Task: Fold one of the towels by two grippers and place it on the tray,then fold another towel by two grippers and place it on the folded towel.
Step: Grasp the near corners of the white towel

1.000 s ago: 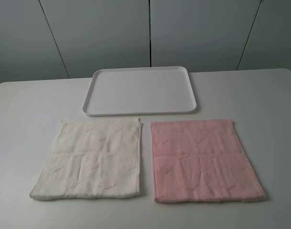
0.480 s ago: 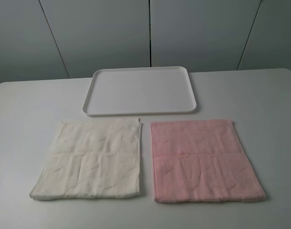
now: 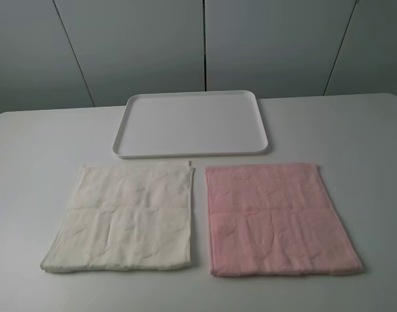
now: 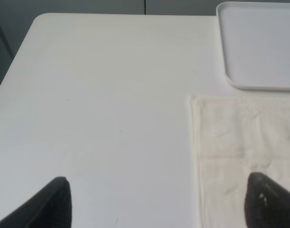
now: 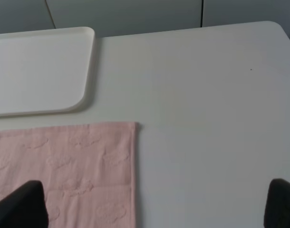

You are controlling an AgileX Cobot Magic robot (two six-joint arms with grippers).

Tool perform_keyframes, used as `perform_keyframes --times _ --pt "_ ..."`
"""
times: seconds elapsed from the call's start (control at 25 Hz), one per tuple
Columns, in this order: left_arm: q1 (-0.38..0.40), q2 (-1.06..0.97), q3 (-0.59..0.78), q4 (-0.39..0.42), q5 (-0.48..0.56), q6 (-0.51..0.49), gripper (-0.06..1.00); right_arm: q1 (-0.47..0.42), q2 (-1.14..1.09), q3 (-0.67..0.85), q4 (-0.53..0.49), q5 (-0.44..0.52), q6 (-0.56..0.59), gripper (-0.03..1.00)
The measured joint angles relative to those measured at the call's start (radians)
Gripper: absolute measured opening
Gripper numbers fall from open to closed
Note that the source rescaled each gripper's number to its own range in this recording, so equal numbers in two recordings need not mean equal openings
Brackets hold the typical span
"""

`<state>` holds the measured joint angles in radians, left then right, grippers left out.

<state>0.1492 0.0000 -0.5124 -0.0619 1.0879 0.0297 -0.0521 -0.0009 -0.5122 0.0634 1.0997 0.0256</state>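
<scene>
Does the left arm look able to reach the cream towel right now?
Probably yes. The left hand hangs open above the table at the edge of the cream towel, which lies flat with nothing on it or between them.

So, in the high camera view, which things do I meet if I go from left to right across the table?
cream towel → pink towel. The tray lies behind them and spans parts of both, so it has no clear place in this order.

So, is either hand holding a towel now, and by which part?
Nothing is held: the left hand and the right hand are both open and empty.
</scene>
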Motion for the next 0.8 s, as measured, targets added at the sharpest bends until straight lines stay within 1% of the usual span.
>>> perform_keyframes --times 0.44,0.56,0.8 --pt "0.000 0.000 0.000 0.000 0.000 0.000 0.94 0.011 0.000 0.000 0.000 -0.002 0.000 0.98" --pt "0.000 0.000 0.000 0.000 0.000 0.000 0.97 0.011 0.000 0.000 0.000 -0.004 0.001 0.98" --pt "-0.015 0.000 0.000 0.003 0.000 0.000 0.97 0.011 0.000 0.000 0.084 0.005 0.006 0.98"
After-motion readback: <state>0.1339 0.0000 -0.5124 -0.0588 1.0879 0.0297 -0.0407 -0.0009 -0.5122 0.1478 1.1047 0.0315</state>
